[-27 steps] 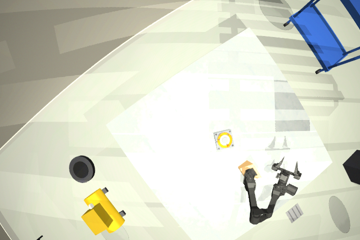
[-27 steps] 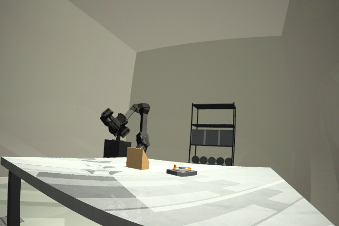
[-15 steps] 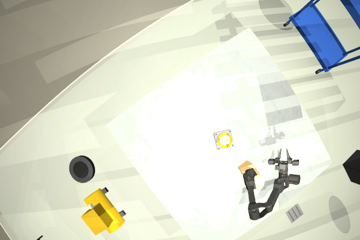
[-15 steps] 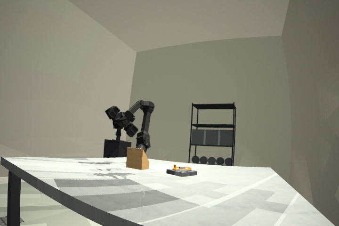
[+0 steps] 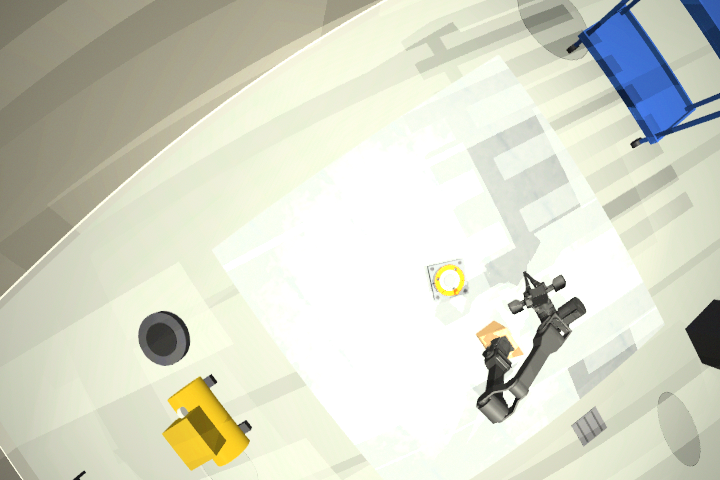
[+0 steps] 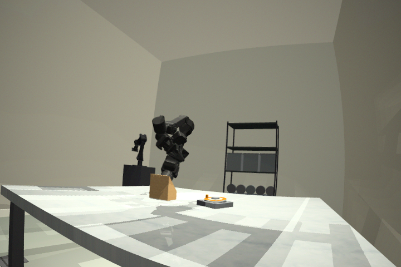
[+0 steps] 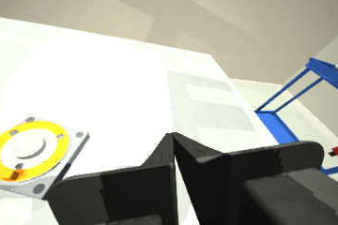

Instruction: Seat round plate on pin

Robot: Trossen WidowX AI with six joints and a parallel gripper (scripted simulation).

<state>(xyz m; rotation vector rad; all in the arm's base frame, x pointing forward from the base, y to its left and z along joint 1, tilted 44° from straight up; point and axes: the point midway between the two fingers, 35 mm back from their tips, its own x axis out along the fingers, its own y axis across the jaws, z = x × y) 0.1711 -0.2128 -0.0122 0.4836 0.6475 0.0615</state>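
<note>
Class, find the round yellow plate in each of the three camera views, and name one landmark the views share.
Top: round yellow plate right of centre, just up-left of the shut gripper.
Exterior: low, right of centre, seen edge-on as an orange ring.
Wrist: lower left corner, left of the closed fingers.
Shared landmark: the grey square base under the plate.

Open tabletop btwn hand [image 5: 525, 275] & plate [image 5: 449, 280]; tan block [image 5: 492, 333] sits off that line, beside arm.
</note>
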